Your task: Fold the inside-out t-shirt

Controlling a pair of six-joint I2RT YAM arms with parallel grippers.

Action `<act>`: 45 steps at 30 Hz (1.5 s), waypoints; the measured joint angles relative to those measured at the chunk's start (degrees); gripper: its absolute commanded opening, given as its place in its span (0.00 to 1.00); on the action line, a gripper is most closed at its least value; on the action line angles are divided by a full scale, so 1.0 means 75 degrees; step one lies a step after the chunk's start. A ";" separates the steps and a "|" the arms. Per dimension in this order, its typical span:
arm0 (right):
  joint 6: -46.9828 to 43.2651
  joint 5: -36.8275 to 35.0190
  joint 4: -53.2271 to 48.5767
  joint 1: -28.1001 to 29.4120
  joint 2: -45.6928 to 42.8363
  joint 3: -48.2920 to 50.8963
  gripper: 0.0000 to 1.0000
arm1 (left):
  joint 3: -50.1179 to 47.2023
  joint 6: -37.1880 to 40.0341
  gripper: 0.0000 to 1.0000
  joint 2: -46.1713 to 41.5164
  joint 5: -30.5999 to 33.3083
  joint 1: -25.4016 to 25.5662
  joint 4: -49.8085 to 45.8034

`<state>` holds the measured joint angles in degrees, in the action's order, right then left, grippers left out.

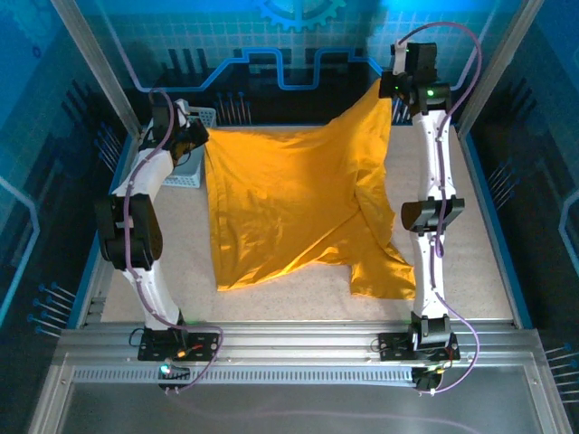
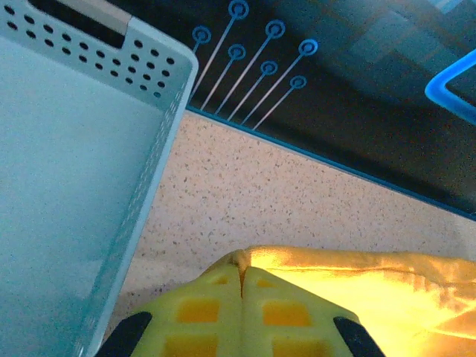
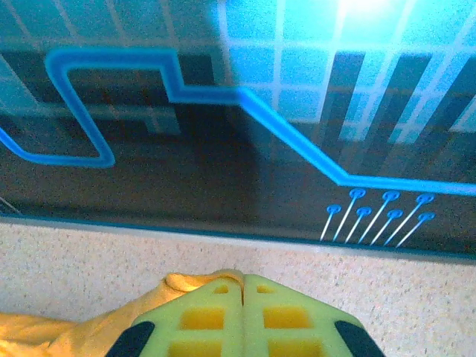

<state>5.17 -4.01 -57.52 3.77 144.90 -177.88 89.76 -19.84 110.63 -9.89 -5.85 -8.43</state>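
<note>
The inside-out t-shirt (image 1: 289, 208) lies spread over the middle of the speckled desk (image 1: 298, 294), plain mustard side up, with its far edge pulled taut between the two arms. Its far-right corner is lifted clear of the desk, so the cloth slopes up toward the back wall (image 1: 271, 54). Its near part lies creased, and one flap reaches toward the near right beside the right arm (image 1: 434, 212).

The left fingers (image 1: 203, 145) are pressed together on the shirt's far-left corner, well above the desk; in the left wrist view yellow cloth comes out right at their tips (image 2: 245, 279). The right fingers (image 1: 389, 90) are likewise clamped on the raised corner, with a bunch of cloth at their tips (image 3: 248, 284) (it falls away to the left in that view).

Just beside the left fingers stands a light lattice basket (image 2: 156, 82), against the far-left edge of the desk and close to the shirt's corner. Its perforated wall and smooth pale floor face the left wrist camera; the top view shows part of it behind the left arm (image 1: 145, 226).
</note>
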 measured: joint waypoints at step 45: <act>0.1521 -0.1000 -0.4674 -0.0388 0.0629 -0.0041 0.00 | -0.5295 -0.1320 0.00 -0.2060 -0.0437 -0.0504 0.1003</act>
<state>16.58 -11.51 -92.58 0.86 149.62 -178.19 50.04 -29.74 95.18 -13.17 -9.63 -0.91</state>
